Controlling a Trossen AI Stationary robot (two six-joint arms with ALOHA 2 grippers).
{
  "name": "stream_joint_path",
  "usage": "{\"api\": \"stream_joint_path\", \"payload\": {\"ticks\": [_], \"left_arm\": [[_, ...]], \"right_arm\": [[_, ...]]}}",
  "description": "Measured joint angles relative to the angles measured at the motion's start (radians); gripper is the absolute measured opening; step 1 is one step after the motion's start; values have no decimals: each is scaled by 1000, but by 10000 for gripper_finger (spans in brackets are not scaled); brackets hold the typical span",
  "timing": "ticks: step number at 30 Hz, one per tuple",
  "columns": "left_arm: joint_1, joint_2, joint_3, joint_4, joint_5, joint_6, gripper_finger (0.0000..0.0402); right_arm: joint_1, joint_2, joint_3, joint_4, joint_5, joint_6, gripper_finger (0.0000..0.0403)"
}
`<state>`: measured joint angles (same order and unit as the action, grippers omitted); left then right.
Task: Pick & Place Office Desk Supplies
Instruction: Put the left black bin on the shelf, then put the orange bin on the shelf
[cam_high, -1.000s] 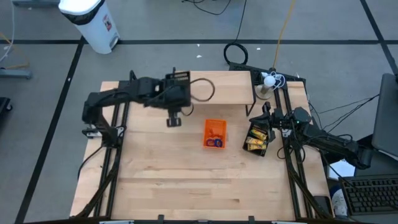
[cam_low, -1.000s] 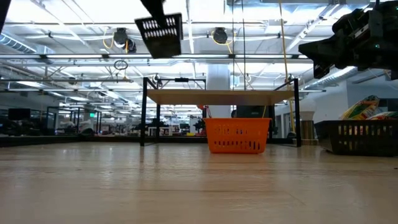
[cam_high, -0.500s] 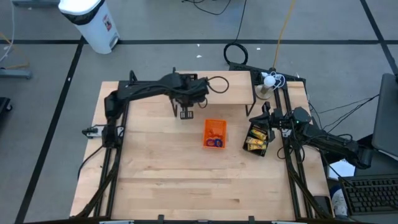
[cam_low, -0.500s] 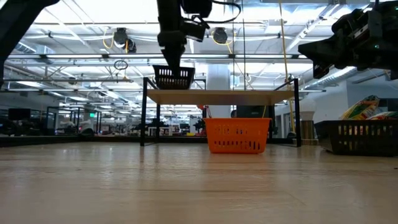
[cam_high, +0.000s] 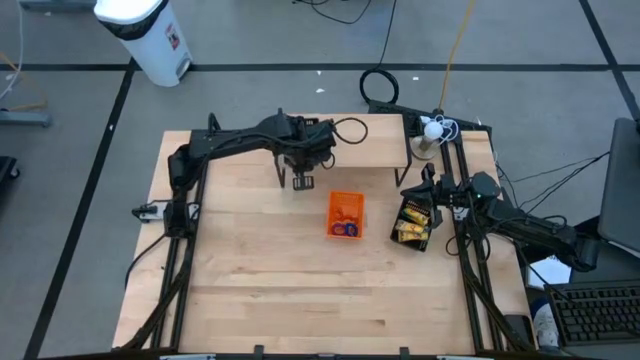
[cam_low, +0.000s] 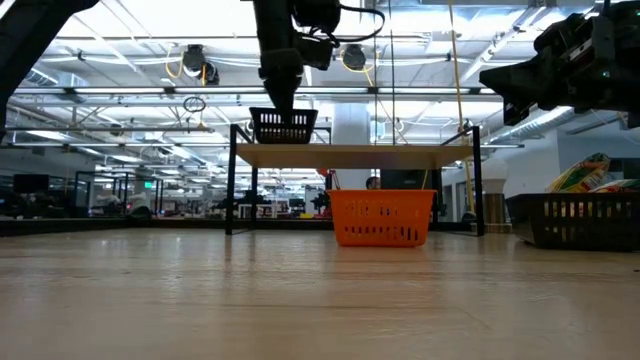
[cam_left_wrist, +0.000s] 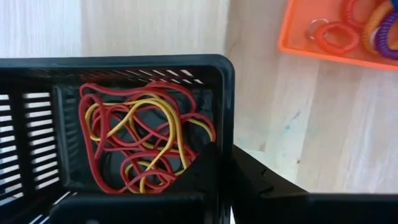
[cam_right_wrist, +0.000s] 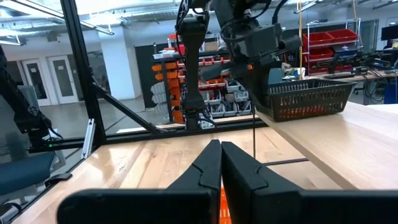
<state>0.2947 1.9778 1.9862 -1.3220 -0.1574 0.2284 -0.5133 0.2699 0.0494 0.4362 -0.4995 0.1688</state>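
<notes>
My left gripper (cam_left_wrist: 225, 158) is shut on a small black basket (cam_high: 302, 181) that holds red and yellow rubber bands (cam_left_wrist: 146, 140). The basket (cam_low: 283, 125) hangs at about the height of the raised wooden shelf (cam_low: 350, 155), by the shelf's near left corner. An orange basket (cam_high: 345, 215) with coloured rings (cam_left_wrist: 348, 31) stands on the table to its right. My right gripper (cam_right_wrist: 221, 149) waits shut at the table's right edge (cam_high: 428, 185), above a black basket (cam_high: 415, 222) of yellow packets. My left gripper holds the small black basket by one side wall (cam_left_wrist: 227, 112), with one finger (cam_left_wrist: 208, 171) inside the basket and the other (cam_left_wrist: 267, 186) outside. The fingers come from above, pointing steeply down. The basket hangs level, its opening up, clear of the table.
The shelf (cam_high: 355, 140) on thin black legs spans the table's far middle. A white lamp (cam_high: 430, 128) and cables sit at the far right corner. Bare wood (cam_high: 300, 290) fills the near half of the table.
My left gripper has carried the small black basket toward the table's right and far side and down to shelf height, then stopped. The basket has gone from tilted to level in the hold.
</notes>
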Motion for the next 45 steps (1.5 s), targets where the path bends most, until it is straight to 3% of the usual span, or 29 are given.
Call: {"api": "stream_joint_path", "payload": {"ticks": [6,12,18,26,30,33,37,39,41,43,45], "left_arm": [[-1,0,0,-36,-3,2,64],[-2,0,0,-34,-15,-14,128],[-18,-34,0,-42,-108,-20,198],[-101,-235,0,-146,-118,-21,258],[-140,-434,-66,-103,-35,-3,257],[-140,-641,-251,111,84,-16,242],[-88,-952,-668,432,106,-131,198],[-58,-1110,-917,628,128,-212,163],[-45,-1236,-1141,855,228,-265,119],[-51,-1328,-1326,1120,327,-324,67],[-67,-1393,-1472,1357,351,-359,19]], "right_arm": [[0,0,0,0,0,2,1],[0,0,0,0,0,2,1],[0,0,0,0,0,3,1],[0,0,0,-8,0,-15,1],[0,0,0,-8,0,-15,2],[0,0,0,-8,0,-16,1],[0,0,0,-7,0,-5,1],[0,0,0,-8,0,1,2],[3,0,0,-8,0,2,2],[11,0,0,-16,0,2,1],[23,0,0,-21,0,2,1]]}}
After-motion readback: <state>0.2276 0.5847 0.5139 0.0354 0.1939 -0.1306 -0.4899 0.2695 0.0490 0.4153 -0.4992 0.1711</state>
